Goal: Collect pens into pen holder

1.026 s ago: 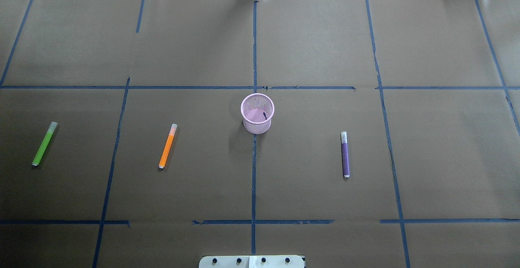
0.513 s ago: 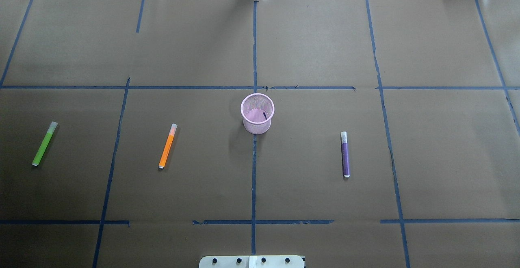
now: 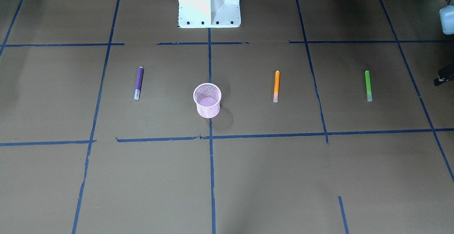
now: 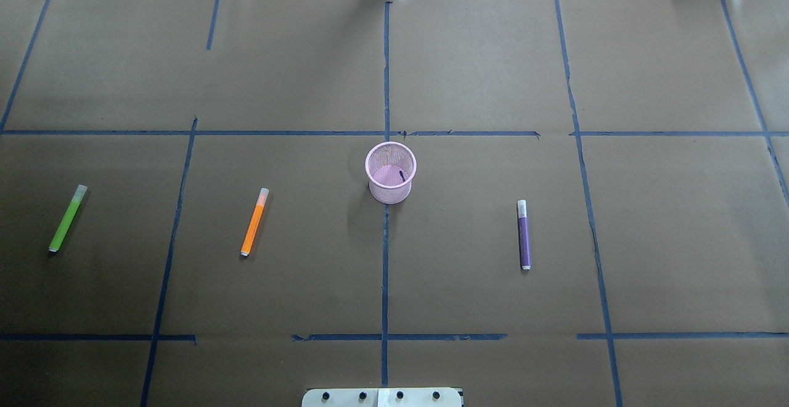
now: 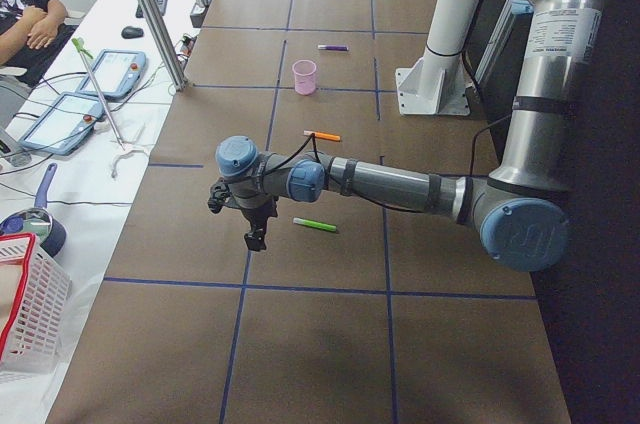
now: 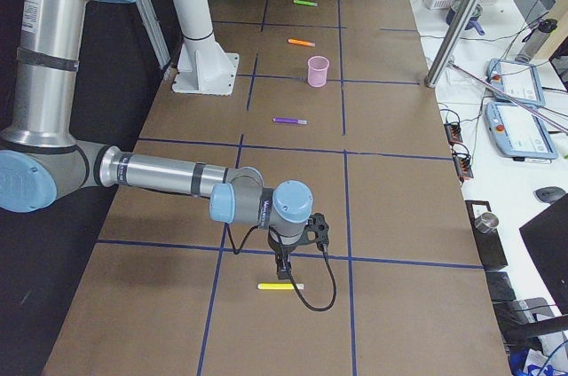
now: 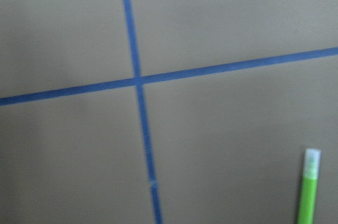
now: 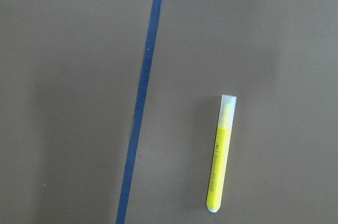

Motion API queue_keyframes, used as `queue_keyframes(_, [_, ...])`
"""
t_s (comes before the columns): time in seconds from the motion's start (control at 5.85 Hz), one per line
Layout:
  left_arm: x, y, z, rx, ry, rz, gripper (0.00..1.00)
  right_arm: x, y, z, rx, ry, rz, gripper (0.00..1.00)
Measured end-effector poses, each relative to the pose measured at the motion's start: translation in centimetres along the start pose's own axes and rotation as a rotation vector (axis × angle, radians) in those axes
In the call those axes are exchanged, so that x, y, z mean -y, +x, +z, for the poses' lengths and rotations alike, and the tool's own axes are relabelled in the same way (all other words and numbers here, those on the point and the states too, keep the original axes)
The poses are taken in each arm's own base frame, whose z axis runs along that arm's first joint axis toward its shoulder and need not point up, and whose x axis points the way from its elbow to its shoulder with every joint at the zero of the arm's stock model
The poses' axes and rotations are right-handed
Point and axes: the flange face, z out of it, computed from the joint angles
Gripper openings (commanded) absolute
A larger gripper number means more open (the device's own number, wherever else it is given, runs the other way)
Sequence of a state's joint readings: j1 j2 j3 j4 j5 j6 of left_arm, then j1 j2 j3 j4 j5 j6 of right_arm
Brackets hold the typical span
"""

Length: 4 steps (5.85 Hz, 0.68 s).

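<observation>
Overhead exterior view shows, from left to right, the green pen [image 4: 66,219], the orange pen [image 4: 254,222], the upright pen holder [image 4: 389,194] and the purple pen [image 4: 523,235]. All the pens lie flat on the table [image 4: 481,55] and none is in the holder, so the task seems to be at its very start.

The left gripper [image 5: 256,240] hovers low with the green pen near it, a little to its robot side. The right gripper [image 6: 282,271] hovers with a yellow pen [image 8: 221,154] almost under it. The holder is well apart from both. Whether either gripper is open cannot be told, and neither appears to hold anything.

The next move probably calls for centring a gripper over its pen, jaws across the barrel, then descending.

Against the earlier overhead frames, no pen and no holder has moved.
</observation>
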<state>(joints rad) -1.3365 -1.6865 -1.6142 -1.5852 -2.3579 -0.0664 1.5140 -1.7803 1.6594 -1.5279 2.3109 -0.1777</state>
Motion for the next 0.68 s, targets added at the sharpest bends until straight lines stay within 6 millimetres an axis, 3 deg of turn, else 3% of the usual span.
queue_keyframes(0.34, [2.3,6.3,1.5,-0.021,0.024,0.07,1.0,-0.5,1.9,2.1,-0.002,0.006,-0.002,1.0])
queue_keyframes(0.68, [2.4,9.0,3.4,-0.03,0.012,0.109,1.0,-1.6,5.3,6.1,-0.007,0.037,-0.006,1.0])
